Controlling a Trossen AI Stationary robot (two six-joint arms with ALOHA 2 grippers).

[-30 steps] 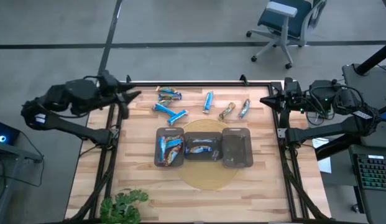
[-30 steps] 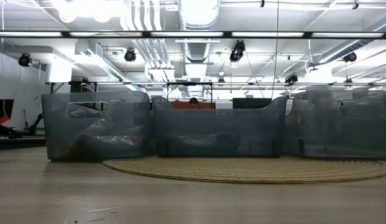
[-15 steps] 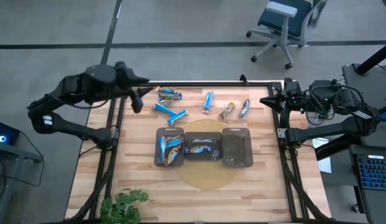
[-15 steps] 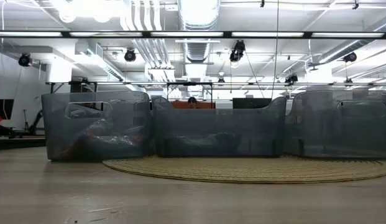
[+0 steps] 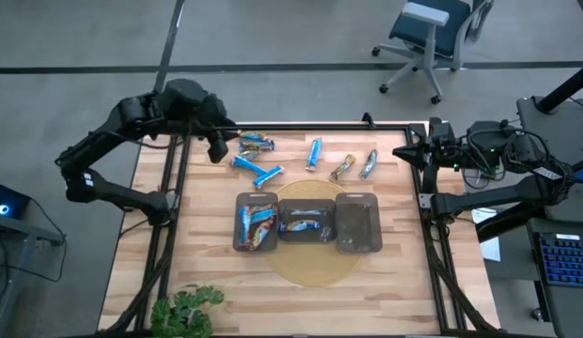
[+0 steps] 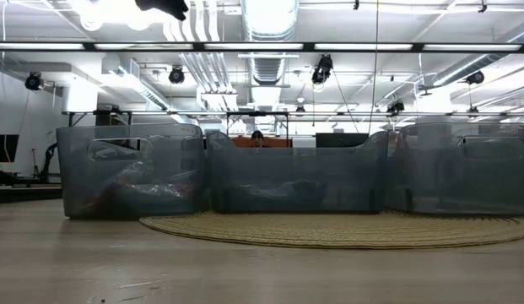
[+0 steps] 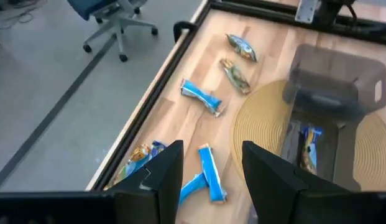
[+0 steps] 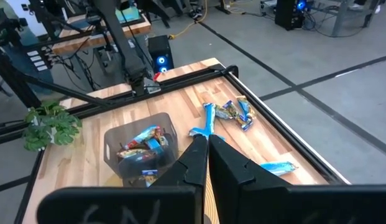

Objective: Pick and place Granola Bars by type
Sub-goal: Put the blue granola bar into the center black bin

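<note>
Trays (image 5: pixel 307 222) blur their contents from table height. Granola Bars (image 5: pixel 256 160) lie loose on the wooden table (image 5: pixel 404 282); left gripper (image 5: pixel 217 147) hovers open nearby, right gripper (image 5: pixel 401 150) closed at the edge.

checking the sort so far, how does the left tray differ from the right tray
The left tray holds several bars, blue mixed with orange-brown wrappers; the right tray looks empty. The left tray stands mostly on bare wood off the round mat; the right tray lies largely on it. Both are dark, translucent and rectangular, flanking the middle tray.
</note>
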